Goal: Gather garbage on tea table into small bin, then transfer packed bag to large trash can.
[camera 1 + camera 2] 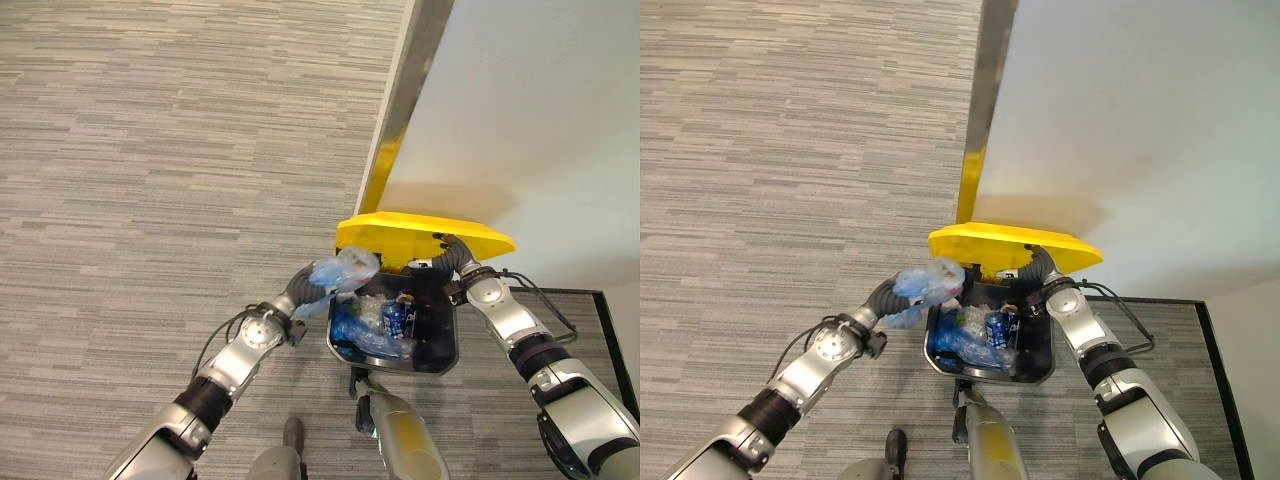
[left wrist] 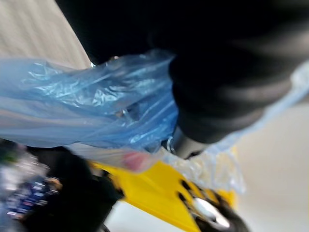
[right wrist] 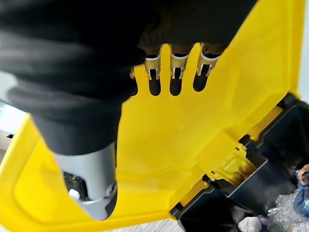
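My left hand (image 1: 892,290) was curled tight around the gathered neck of the thin, crinkled blue plastic bag (image 1: 340,272), and in my left wrist view the film bunched out from under the dark ribbed cover, so the fingers themselves were mostly hidden behind it. The bag was held at the left rim of the large black trash can (image 1: 445,350), its bulk hanging just above that edge, partly over the opening and partly over the floor.

My right hand (image 3: 176,72) lay with straight fingers pressed flat against the inner face of the bright yellow hinged lid (image 1: 1015,243), the dark fingertips (image 3: 175,84) spread slightly apart, the thumb sticking out from the wrist cover. The lid stood raised at the can's far edge, tilted back toward the white wall (image 1: 540,120), with the yellow hinge pieces meeting the black body beneath it.

Inside the can sat a heap of clear and blue wrappers (image 1: 970,340) along the left and near sides, with a dark blue printed can (image 1: 398,318) upright near the middle. The trash can stood on grey striped carpet (image 1: 150,150), close to a metal strip (image 1: 410,70) at the wall's corner.
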